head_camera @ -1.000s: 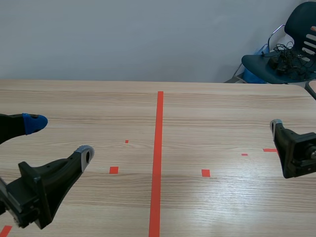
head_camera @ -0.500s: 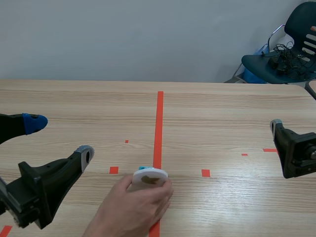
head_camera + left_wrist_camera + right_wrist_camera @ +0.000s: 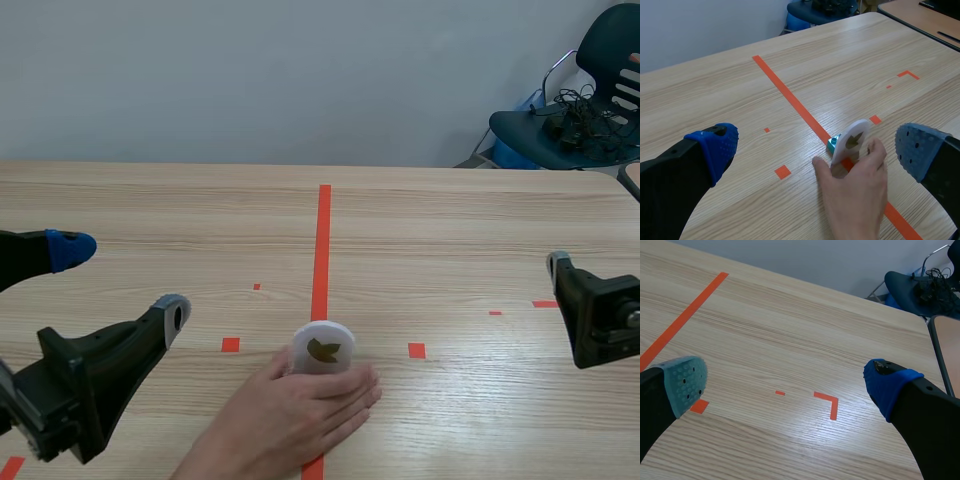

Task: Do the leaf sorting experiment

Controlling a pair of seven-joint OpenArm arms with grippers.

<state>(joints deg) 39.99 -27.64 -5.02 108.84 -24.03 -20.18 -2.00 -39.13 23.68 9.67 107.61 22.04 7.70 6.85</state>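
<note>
A person's hand (image 3: 285,415) reaches in from the near edge and holds a white round disc (image 3: 322,347) with a brown leaf picture upright on the red centre line. In the left wrist view the disc (image 3: 851,142) stands on a small teal base (image 3: 833,144), ahead of my gripper and nearer its right finger, with the hand (image 3: 855,190) in front of it. My left gripper (image 3: 120,280) hangs open at the near left, apart from the disc. My right gripper (image 3: 790,382) is open at the right edge over bare table.
The wooden table (image 3: 430,230) carries a long red tape line (image 3: 322,240) down its middle and small red marks. A dark chair (image 3: 580,110) with tangled cables stands beyond the far right corner. A second table edge (image 3: 942,355) lies to the right.
A person's hand came in from the near edge and set the white leaf disc on the centre line, turning it upright. Both arms have stayed where they were.
</note>
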